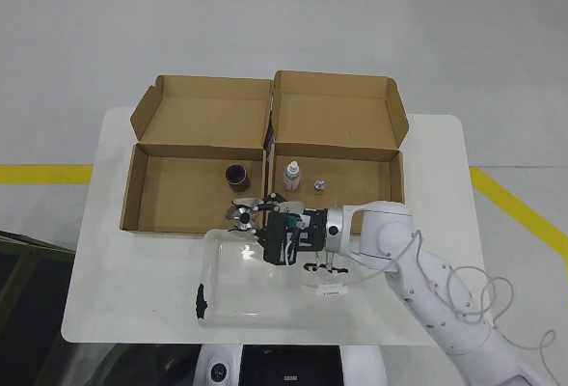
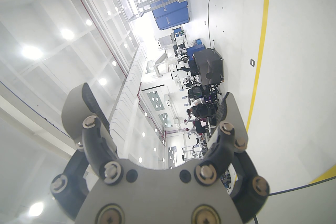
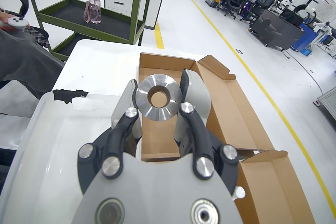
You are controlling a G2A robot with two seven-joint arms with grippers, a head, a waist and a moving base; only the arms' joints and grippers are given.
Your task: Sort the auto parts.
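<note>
The right claw pinches a shiny metal ring just over the near edge of the left cardboard box. It grips only the ring's rim, so the ring could slip and fall outside that box. The top view adds a black ring inside the box. The left claw is spread, holding nothing.
</note>
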